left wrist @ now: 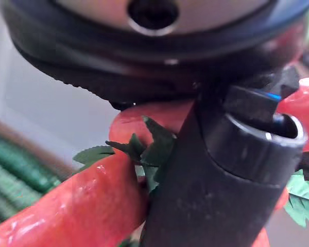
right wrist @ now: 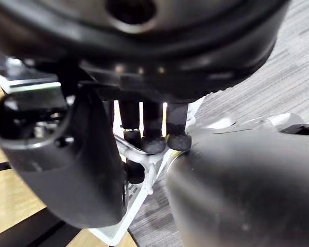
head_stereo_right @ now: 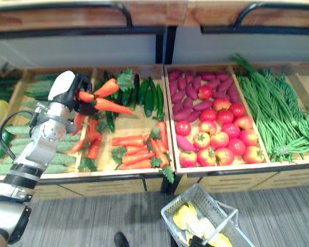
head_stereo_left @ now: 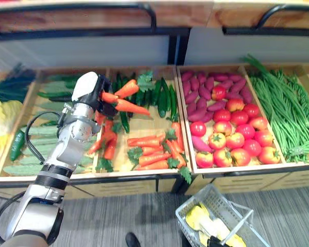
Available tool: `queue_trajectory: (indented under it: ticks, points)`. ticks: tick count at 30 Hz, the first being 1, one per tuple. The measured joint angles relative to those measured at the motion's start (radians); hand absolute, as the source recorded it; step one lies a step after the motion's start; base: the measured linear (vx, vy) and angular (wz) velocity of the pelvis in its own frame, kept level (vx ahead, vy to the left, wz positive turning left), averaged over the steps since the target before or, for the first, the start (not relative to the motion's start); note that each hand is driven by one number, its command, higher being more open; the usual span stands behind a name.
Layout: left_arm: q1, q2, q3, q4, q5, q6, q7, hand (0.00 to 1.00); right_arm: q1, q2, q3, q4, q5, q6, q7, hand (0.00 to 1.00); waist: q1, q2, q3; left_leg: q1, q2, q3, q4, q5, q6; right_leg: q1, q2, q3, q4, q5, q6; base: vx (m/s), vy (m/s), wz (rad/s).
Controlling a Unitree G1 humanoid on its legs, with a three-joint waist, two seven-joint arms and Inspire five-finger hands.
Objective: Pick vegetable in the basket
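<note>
Orange leafy-topped carrots (head_stereo_left: 131,107) held above the wooden crate (head_stereo_left: 147,126)
Left hand (head_stereo_left: 92,92) grips them; right hand (right wrist: 82,170) curls round the handle of the white wire basket (head_stereo_left: 193,206).

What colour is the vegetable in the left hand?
Orange with green leafy tops: carrots gripped in the left hand. It shows best in the left eye view.
</note>
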State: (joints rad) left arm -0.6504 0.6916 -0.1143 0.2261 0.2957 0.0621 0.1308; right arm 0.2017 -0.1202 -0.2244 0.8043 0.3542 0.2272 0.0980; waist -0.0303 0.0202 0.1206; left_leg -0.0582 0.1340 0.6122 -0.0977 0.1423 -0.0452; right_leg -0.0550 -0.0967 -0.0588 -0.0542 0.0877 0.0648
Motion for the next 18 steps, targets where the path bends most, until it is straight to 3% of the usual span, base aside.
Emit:
queue_trajectory:
  ticks: [4, 9, 18]
  points:
    - [0.046, -0.003, 0.026, -0.044, -0.130, -0.037, -0.032, 0.00, 0.031, 0.000, -0.041, 0.040, -0.001, -0.001, 0.000, 0.00, 0.000, 0.021, -0.058, 0.045, 0.012, 0.005, 0.000, -0.013, -0.009, 0.041, 0.011, 0.001, -0.002, -0.009, -0.010, 0.01, -0.042, -0.06]
    - [0.088, -0.034, 0.031, -0.049, -0.247, -0.054, -0.119, 0.00, 0.053, 0.007, -0.071, 0.076, -0.039, -0.001, 0.002, 0.00, -0.007, 0.016, -0.095, 0.064, 0.017, 0.011, 0.000, -0.014, -0.009, 0.058, 0.016, 0.001, -0.003, -0.014, -0.016, -0.07, -0.030, -0.02]
    - [0.144, -0.034, 0.055, -0.088, -0.314, -0.054, -0.225, 0.00, 0.087, 0.030, -0.128, 0.124, -0.044, -0.002, 0.003, 0.00, -0.009, -0.026, -0.133, 0.076, 0.005, 0.009, 0.000, -0.012, -0.010, 0.071, 0.004, 0.004, -0.003, -0.016, -0.011, -0.03, -0.005, 0.00]
